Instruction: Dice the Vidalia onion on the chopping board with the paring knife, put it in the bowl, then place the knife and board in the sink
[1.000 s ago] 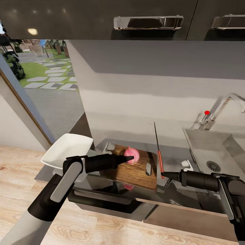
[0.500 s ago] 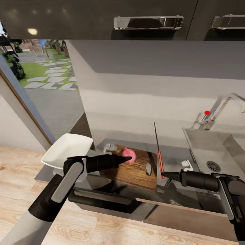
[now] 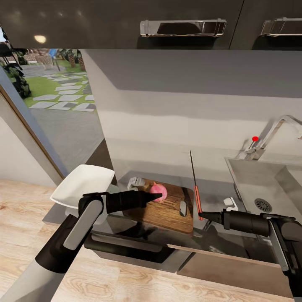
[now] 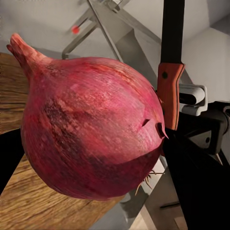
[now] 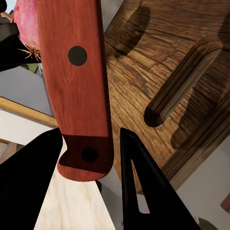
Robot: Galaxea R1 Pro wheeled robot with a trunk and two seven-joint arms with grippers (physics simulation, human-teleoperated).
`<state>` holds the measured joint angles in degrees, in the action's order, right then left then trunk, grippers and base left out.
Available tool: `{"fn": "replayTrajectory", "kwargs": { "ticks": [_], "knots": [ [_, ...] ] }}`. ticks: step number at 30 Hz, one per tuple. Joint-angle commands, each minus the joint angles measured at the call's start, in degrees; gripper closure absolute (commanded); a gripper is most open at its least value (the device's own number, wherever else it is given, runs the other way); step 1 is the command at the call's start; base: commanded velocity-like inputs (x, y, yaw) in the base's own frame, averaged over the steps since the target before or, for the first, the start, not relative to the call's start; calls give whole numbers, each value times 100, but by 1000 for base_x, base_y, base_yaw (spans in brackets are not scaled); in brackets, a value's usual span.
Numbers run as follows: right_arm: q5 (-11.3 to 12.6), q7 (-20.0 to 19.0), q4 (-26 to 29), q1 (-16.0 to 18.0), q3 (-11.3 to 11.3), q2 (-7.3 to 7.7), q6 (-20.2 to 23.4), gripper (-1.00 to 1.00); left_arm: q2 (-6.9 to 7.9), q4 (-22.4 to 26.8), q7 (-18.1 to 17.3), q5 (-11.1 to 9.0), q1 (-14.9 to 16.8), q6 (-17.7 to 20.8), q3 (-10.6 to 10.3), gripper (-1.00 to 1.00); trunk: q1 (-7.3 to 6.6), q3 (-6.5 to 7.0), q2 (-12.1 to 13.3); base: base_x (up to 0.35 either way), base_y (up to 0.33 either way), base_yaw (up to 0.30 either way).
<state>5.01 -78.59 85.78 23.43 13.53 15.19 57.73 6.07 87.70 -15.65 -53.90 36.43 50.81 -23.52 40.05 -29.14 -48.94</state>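
The onion (image 4: 91,129) — round, slippery — is gripped by the left pincer (image 3: 156,195); the knife (image 5: 76,86) seems clamped in the right pincer (image 5: 91,143) at its handle.

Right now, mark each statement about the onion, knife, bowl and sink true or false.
1. The Vidalia onion is over the chopping board. True.
2. The paring knife lies in the sink. False: the right gripper holds its handle, blade pointing toward the wall.
3. The bowl holds diced onion. False: it looks empty, and the onion is whole.
4. The left gripper is at the onion. True.
5. The faucet has a red knob. True.
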Motion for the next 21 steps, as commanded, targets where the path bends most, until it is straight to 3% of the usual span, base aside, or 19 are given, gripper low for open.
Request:
{"fn": "replayTrajectory", "kwargs": {
  "ticks": [1, 4, 11, 21],
  "knots": [
    [18, -8, 0, 3, 1, 1, 45, 100, 2, 1, -25, 21, 5, 11, -1, 100, 1, -6, -5, 0, 0, 0],
    [18, -8, 0, 3, 1, 1, 46, 100, 7, 1, 23, 26, 5, 10, 3, 100, 1, -6, -5, 0, 0, 0],
    [18, -8, 0, 3, 1, 1, 46, 100, -71, 1, 588, 11, 5, 10, -17, 100, 1, -6, -5, 0, 0, 0],
    [18, -8, 0, 3, 1, 1, 46, 100, -192, 1, 678, 13, 5, 17, -57, 100, 1, -6, -5, 0, 0, 0]
  ]
}}
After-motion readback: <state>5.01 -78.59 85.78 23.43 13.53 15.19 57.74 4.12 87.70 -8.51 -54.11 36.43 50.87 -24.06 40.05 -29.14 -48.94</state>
